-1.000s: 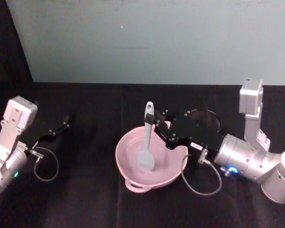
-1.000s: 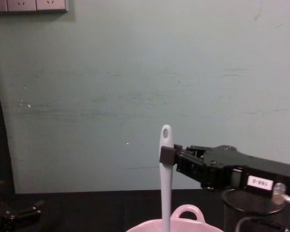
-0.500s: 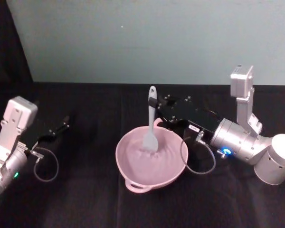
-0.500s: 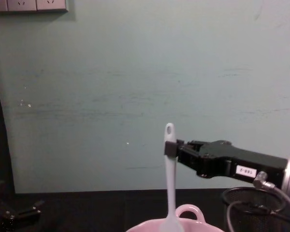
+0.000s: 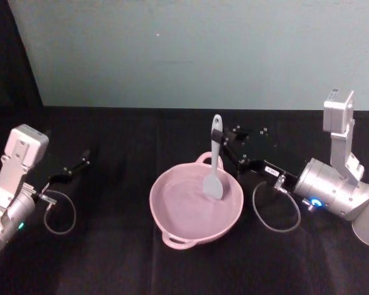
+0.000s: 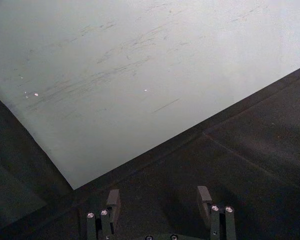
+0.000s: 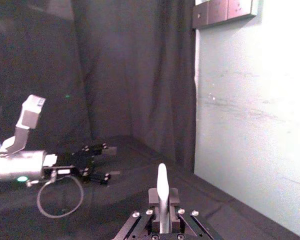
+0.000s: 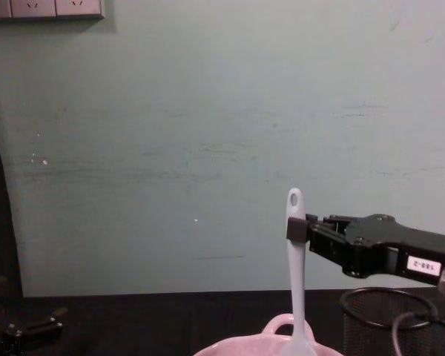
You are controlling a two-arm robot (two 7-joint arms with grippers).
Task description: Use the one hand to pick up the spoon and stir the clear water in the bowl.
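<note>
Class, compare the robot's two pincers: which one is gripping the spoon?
The right pincer, clamped on the handle of the spoon above the pink bowl. The left pincer sits open and empty at the robot's left.

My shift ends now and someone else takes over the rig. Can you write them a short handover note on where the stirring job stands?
Right gripper: shut on the spoon, high on its handle just below the hole, holding it nearly upright.
Left gripper: open, parked at the robot's left, well apart from the bowl.
Bowl: centre, in front of the robot. The spoon's blade is down inside it, toward its far right side.
Done: spoon picked up and dipped in.
Left: stir the water. How much is already stirred can't be told.
</note>
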